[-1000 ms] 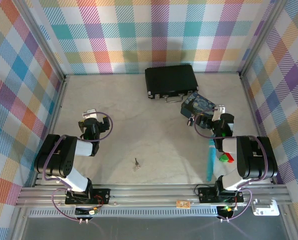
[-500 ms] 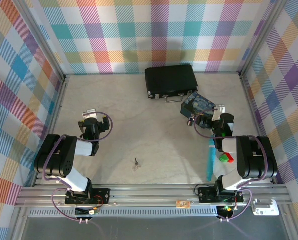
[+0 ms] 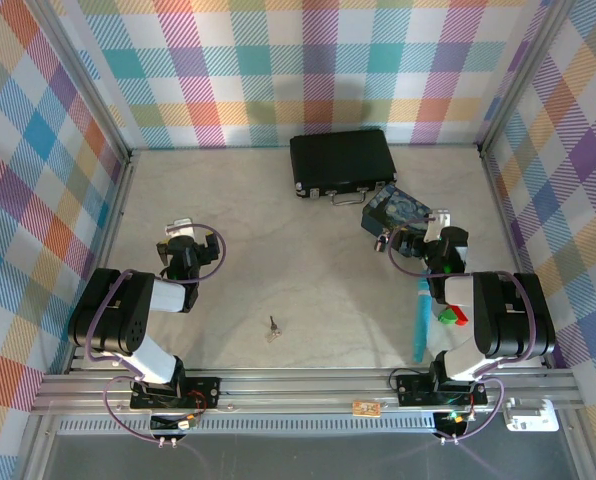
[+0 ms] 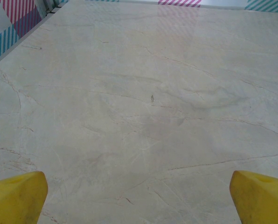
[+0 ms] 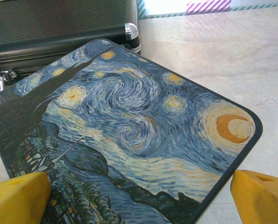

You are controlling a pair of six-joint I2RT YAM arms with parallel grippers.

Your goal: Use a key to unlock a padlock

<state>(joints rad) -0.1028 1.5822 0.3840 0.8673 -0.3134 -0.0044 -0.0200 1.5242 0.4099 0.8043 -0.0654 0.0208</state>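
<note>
Nothing was moved since earlier; left hand (image 4: 139, 196) and right hand (image 5: 139, 198) were held apart, empty. Grasping the key (image 3: 271, 328), well apart from the tin (image 5: 129, 116), was judged next.

The light is bright and even, falling from overhead onto the pale table (image 3: 308, 220). The black case (image 3: 341, 160) throws a soft shadow up the checked back wall (image 3: 278, 60), and a faint curved shade lies across the near part of the table. From the left wrist, the tabletop has a mild sheen, with pink stripes mirrored at its far end. From the right wrist, the painted tin (image 5: 129, 126) is sharp, a latch (image 5: 131, 30) on the case glints, and the yellow fingertips (image 5: 17, 198) at the bottom corners are blurred.
</note>
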